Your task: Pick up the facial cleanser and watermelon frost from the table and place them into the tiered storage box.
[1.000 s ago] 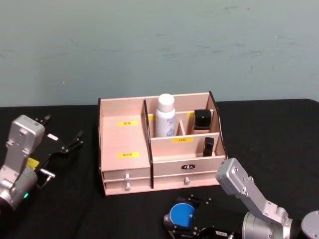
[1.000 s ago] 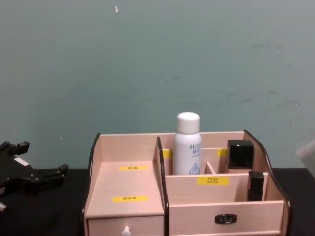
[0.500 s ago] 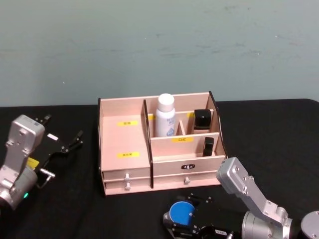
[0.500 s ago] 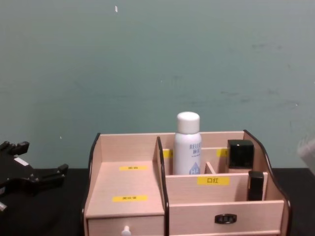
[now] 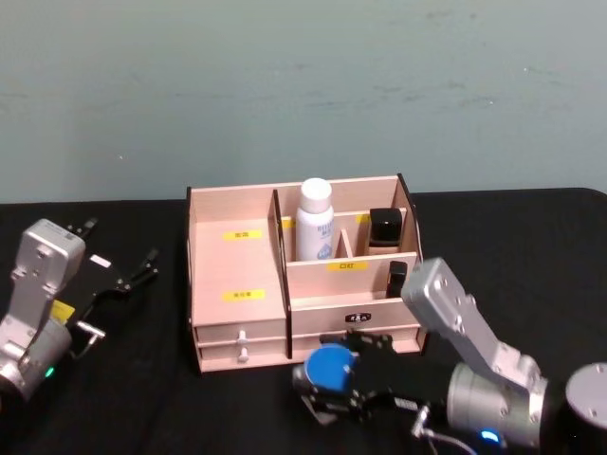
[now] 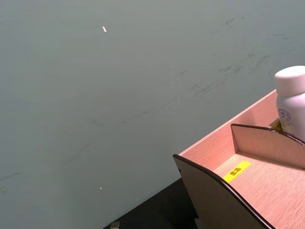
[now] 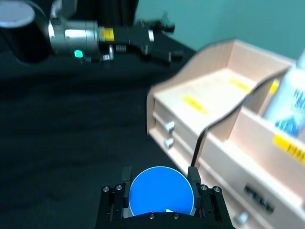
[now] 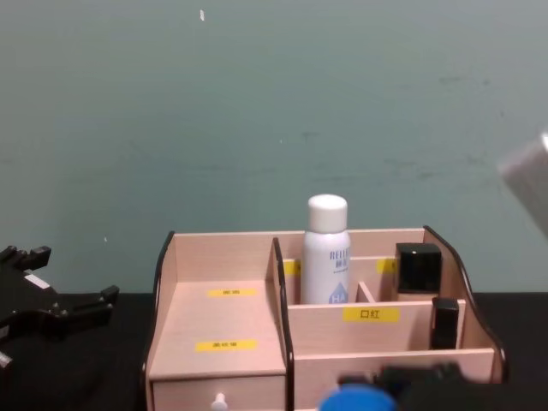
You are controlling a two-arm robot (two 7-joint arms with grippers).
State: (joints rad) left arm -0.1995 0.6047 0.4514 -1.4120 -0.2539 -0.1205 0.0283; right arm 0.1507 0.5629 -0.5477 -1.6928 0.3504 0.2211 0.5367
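Observation:
The facial cleanser (image 5: 315,220) (image 8: 328,250) (image 6: 291,100), a tall white bottle, stands upright in a back compartment of the tiered storage box (image 5: 237,275) (image 8: 223,325) (image 7: 209,95). The watermelon frost (image 5: 329,368) (image 7: 161,191) (image 8: 358,399), a blue-lidded jar, is held off the table just in front of the box's drawers. My right gripper (image 5: 332,376) (image 7: 159,179) is shut on it, a finger on each side of the lid. My left gripper (image 5: 119,246) (image 8: 51,295) (image 7: 159,40) stands open above the table to the left of the box, holding nothing.
Two small black containers (image 5: 385,226) (image 5: 396,277) sit in the box's right compartments. The black table (image 5: 512,246) stretches to both sides of the box. A green wall rises behind it. The box's wide left shelves (image 5: 242,256) hold nothing.
My right gripper has risen with the blue-lidded jar and moved left and forward toward the box front; the jar now shows at the bottom of the chest view. The left arm has not moved.

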